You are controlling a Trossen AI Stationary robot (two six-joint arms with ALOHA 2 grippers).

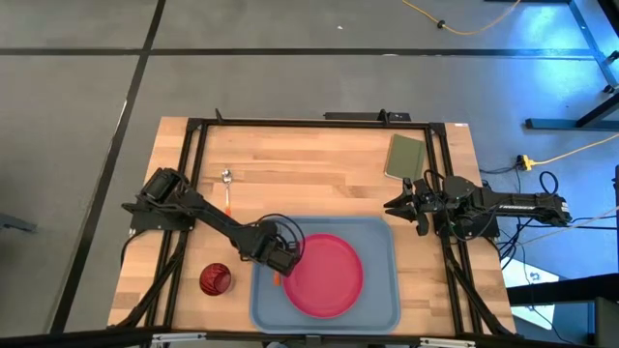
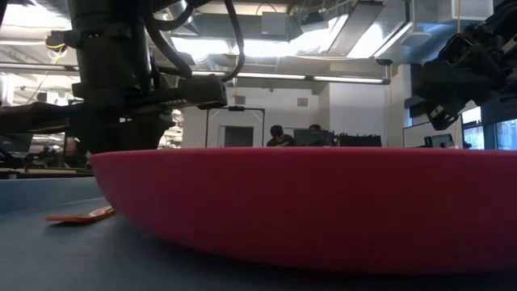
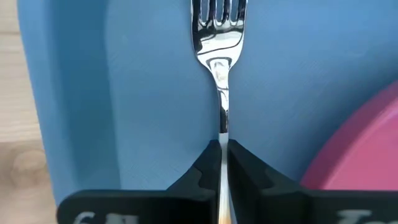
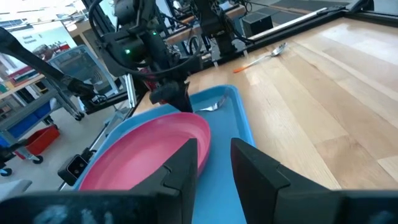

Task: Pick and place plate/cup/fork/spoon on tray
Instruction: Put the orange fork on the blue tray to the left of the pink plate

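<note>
The light blue tray lies at the table's near middle with the pink-red plate flat in it. My left gripper is over the tray's left part, beside the plate, shut on the fork, whose prongs point away over the tray floor. The maroon cup stands on the table left of the tray. The spoon lies on the table farther back. My right gripper is open and empty at the table's right edge. My left gripper pinches the fork's slim metal neck between its two fingers, just where the orange handle begins. The fingers come from above, pointing down, and the fork runs through between them. The orange handle end lies on the tray floor beside the plate.
An olive-green pad lies at the table's far right, near my right arm. A black frame runs along the table's edges. Bare wood shows between the spoon and the pad. People sit in the room behind the table.
</note>
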